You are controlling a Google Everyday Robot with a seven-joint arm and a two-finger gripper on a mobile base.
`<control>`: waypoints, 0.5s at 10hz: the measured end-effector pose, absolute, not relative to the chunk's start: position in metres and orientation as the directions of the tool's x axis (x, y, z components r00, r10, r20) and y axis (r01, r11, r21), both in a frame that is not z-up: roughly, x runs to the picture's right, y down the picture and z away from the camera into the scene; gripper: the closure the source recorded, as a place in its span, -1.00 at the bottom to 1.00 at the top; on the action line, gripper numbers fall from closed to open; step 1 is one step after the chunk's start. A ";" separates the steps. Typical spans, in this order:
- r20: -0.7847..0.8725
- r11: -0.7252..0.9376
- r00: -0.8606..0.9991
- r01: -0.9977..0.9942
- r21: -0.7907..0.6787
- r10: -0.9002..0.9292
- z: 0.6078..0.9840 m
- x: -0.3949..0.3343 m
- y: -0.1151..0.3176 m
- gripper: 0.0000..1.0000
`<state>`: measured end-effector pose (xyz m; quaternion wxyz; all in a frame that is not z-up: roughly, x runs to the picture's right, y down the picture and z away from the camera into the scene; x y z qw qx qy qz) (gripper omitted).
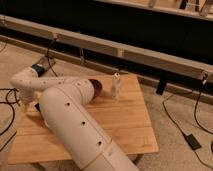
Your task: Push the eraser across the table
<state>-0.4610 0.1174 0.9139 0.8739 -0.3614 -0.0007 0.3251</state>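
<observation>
The counter (pixel 125 120) stands on the floor in front of a long rail (pixel 125 50) that runs along the wall behind it. The arm (pixel 70 120) enters from the near edge, crosses the counter's left half, bends near the middle and reaches left. The gripper (pixel 23 101) hangs at the counter's far left corner, at its edge. The eraser (pixel 37 106) lies just right of the gripper, partly hidden by the arm. A small upright bottle (pixel 116 85) stands on the counter near its far edge, right of the arm's bend. On the floor to the right lie a cable (pixel 175 119) and a power brick (pixel 192 142).
</observation>
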 end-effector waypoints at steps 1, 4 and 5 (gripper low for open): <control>-0.271 0.535 0.792 -0.579 -0.615 0.547 0.914 -0.451 0.121 -0.30; -0.374 0.544 0.790 -0.608 -0.578 0.486 0.903 -0.425 0.128 -0.30; -0.398 0.547 0.789 -0.612 -0.571 0.468 0.897 -0.417 0.130 -0.30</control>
